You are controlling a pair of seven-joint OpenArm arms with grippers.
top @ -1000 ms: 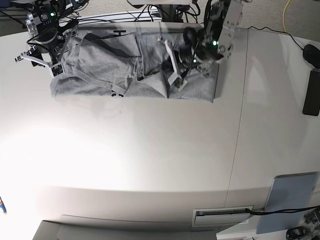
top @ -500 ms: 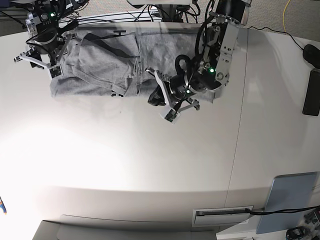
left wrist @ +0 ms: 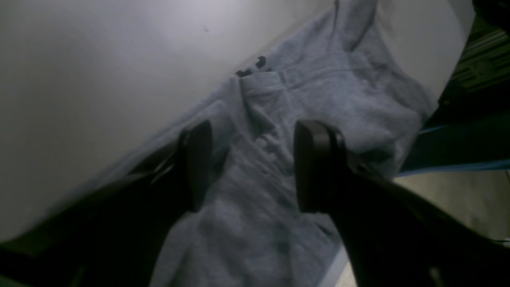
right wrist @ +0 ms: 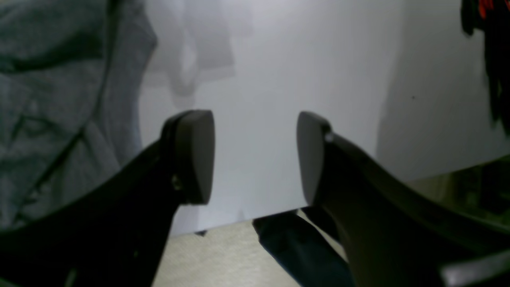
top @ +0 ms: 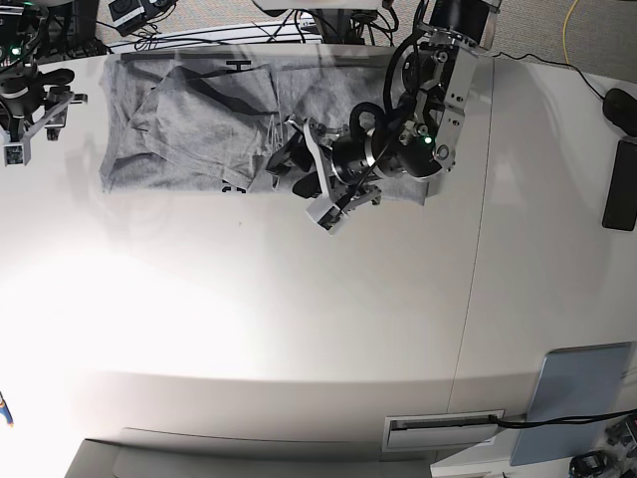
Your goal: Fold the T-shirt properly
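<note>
T-shirt (top: 199, 119) lies long axis left-right along the table's (top: 299, 329) far edge, half folded | left gripper (top: 314, 179) nearer, over its front hem, jaws wide, empty | right gripper (top: 30, 119) off the left end, open, empty | since earlier we released the cloth; right arm withdrew.

Broad white smooth-topped table (top: 299, 329), bright glare patch toward 8 o'clock, thin seam running 12 to 6 right of centre. Crumpled heather-grey cotton T-shirt (top: 189, 129) lies flat at 11–12 o'clock by far edge, black lettering peeking at near hem. Flat black rectangular device (top: 621, 184) at 3 o'clock edge. Pale blue-grey flat panel (top: 572, 403) at 5 o'clock.
</note>
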